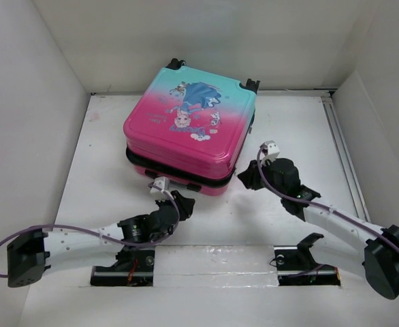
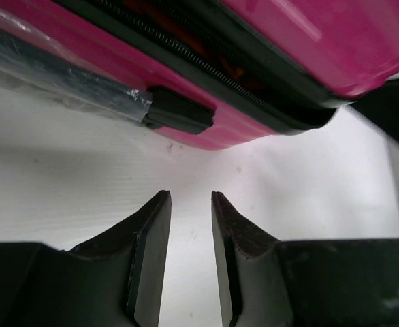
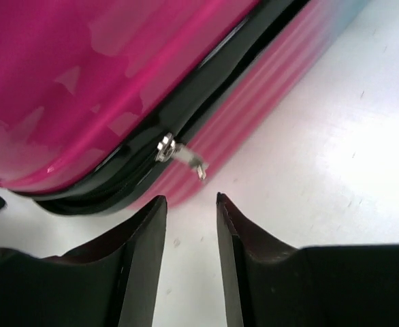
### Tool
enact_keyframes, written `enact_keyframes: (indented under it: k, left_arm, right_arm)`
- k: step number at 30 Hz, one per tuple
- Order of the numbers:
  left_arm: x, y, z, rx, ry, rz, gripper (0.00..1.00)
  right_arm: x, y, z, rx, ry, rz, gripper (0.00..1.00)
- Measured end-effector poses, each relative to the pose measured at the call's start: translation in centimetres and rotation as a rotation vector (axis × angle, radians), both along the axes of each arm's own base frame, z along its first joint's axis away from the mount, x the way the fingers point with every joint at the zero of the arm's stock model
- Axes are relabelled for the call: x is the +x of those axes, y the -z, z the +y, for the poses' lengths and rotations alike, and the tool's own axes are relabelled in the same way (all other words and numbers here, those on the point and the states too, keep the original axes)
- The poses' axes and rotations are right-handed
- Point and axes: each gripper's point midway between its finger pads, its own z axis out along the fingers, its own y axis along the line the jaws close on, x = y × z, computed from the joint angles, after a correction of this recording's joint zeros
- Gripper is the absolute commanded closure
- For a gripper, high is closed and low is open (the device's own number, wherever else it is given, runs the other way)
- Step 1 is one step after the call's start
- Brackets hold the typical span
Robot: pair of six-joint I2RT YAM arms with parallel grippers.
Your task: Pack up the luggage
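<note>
Two arms reach from the near edge of a white worktop (image 1: 288,122) toward one small hard-shell suitcase (image 1: 189,133), which lies flat on the far middle of the surface with its printed shell facing up. The shell grades from pink at the near side to teal at the far side and bears a cartoon figure in a blue dress. Two black wheels (image 1: 176,63) project from the far edge. A black band with a zip (image 2: 186,51) runs between the upper and lower shells. The left pincer (image 1: 183,201) sits low over the worktop just in front of the suitcase's near side. In the left wrist view its fingers (image 2: 152,231) stand apart with only bare worktop between them, pinching nothing, and they point at the lower shell, where a grey bar ends in a black mount (image 2: 179,109). The right pincer (image 1: 246,178) lies just beside the near right corner of the suitcase. In the right wrist view its fingers (image 3: 230,231) are likewise spread by a narrow gap and hold nothing. A small metal zip pull (image 3: 182,155) hangs from the black band just beyond the fingertips, apart from them. Neither pincer touches the suitcase in any view.
</note>
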Motion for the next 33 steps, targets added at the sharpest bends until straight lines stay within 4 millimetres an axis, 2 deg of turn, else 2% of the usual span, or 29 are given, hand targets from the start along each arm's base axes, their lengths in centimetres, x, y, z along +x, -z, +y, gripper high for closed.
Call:
enact_keyframes:
  k: [5,8,10,13,17,25,33]
  left_arm:
    - [0.3,1.9,-0.9,0.059,0.011,0.032,0.73]
    - [1.0,1.8,-1.2,0.045,0.007,0.027,0.70]
    - [1.3,1.2,-1.7,0.031,0.012,0.011,0.69]
    - [1.6,0.0,-2.5,0.006,0.029,-0.015,0.69]
    - [1.8,-1.1,-3.4,-0.024,0.049,-0.039,0.69]
    - [1.7,0.8,-5.0,0.041,0.103,-0.010,0.69]
    - [2.0,-1.0,-6.4,0.006,0.128,-0.042,0.72]
  right_arm:
    - [1.8,-0.8,-1.2,0.050,-0.024,-0.102,0.56]
    - [3.1,-0.5,-1.8,0.069,-0.059,-0.118,0.53]
    - [3.4,0.2,-1.6,0.083,-0.118,-0.094,0.53]
    - [2.9,1.1,-0.3,0.113,-0.233,-0.058,0.53]
    - [1.8,1.2,1.1,0.153,-0.351,-0.053,0.50]
    - [1.8,0.4,1.9,0.180,-0.420,-0.105,0.47]
    - [2.1,0.4,2.3,0.206,-0.490,-0.128,0.47]
